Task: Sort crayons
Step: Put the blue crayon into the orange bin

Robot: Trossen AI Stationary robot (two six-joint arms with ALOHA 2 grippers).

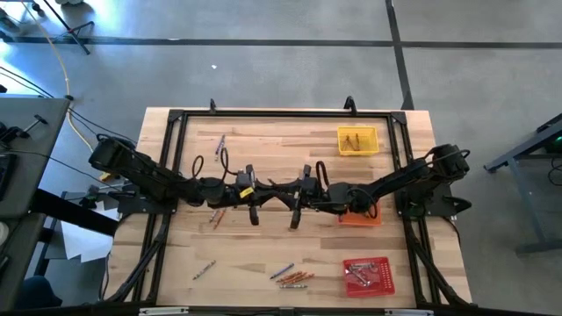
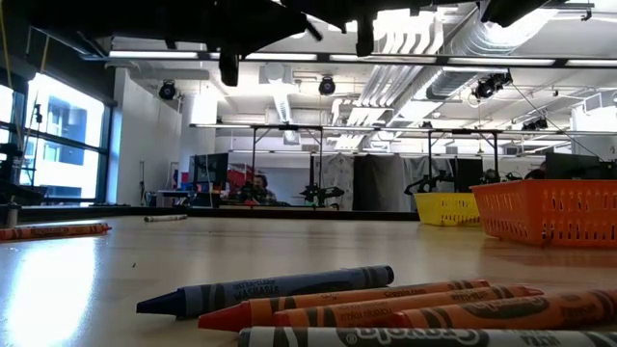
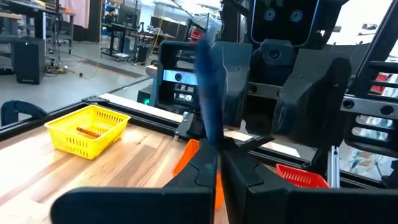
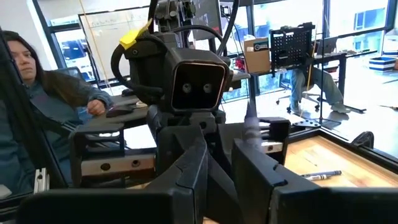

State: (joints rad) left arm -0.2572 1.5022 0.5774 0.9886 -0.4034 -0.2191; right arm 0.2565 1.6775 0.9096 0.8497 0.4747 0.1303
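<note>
**One crayon held above the desk, not yet sorted**

A blue wax crayon (image 3: pixel 205 87) stands upright, clenched in the left hand (image 3: pixel 217 163). The part-closed right hand (image 4: pixel 221 168) is empty. The crayon hangs mid-desk over the wooden desk (image 1: pixel 263 149). More loose crayons (image 1: pixel 291 276) lie near its front edge. Gripped by one end, the stick could pivot and slip out. The close-set arms could also knock together. The wrapper print is too cropped to read.
</note>
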